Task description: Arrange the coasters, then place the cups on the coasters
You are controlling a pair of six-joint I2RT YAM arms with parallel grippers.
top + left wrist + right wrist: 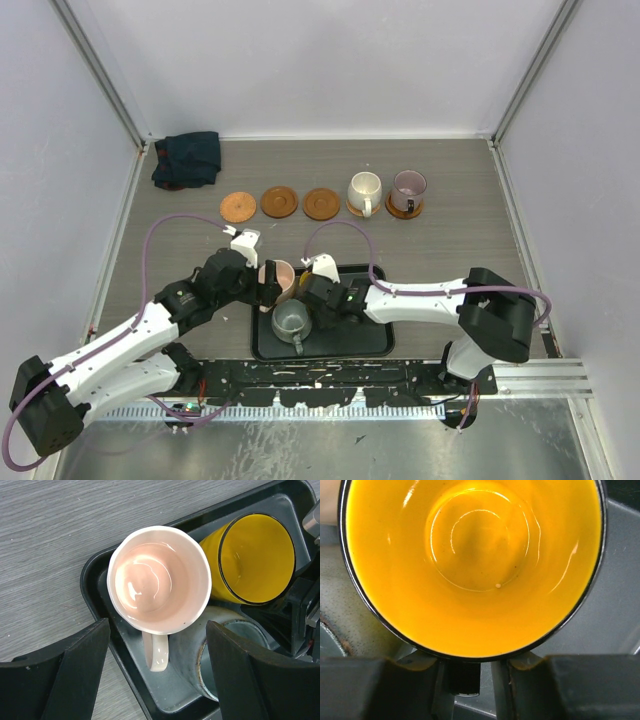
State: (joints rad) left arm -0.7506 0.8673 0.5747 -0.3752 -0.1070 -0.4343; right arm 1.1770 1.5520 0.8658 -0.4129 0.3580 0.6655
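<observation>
Grey wood-grain table (450, 240), white walls. From above I see three bare coasters (279, 201) in a row at the far side. Next to them the cream cup (364, 192) and mauve cup (408, 190) each stand on a coaster of their own. Both arms reach over the black tray (372, 340) near their bases.

On my left wrist camera, the left gripper (157, 672) is spread wide and empty, with its fingers either side of the upright pink cup (159, 580) in the tray's corner. The grey cup (200, 635) is just beside it.

On my right wrist camera, the yellow cup (472, 565) fills the view. Its dark handle lies between the fingers of the right gripper (472, 685); I cannot tell whether they pinch it.
</observation>
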